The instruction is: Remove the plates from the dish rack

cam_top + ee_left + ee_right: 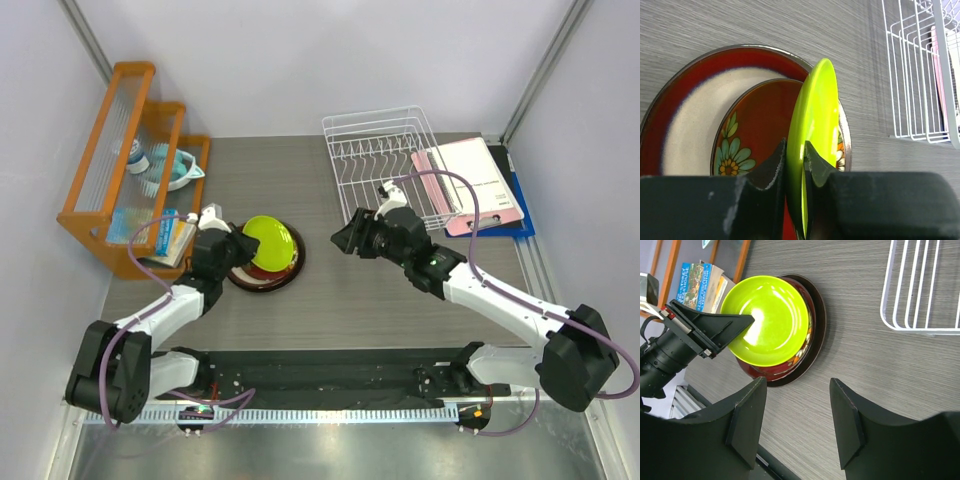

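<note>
My left gripper [235, 248] [796, 150] is shut on the rim of the lime green plate [268, 240] [815, 110] [767, 320], holding it tilted just over the stack. The stack [265, 278] lies left of the table's centre: the dark red flowered plate [755, 130] on the dark-red-rimmed cream plate [690, 125]. A thin outer rim [821, 315] shows beneath them. My right gripper [345, 242] [797, 395] is open and empty, above the table right of the stack. The white wire dish rack [385, 160] [920, 75] [920, 300] stands at the back right with no plates showing in it.
An orange wooden shelf [120, 160] with cups and books [160, 235] stands at the left. A pink clipboard with papers [470, 185] on a blue folder [520, 215] lies right of the rack.
</note>
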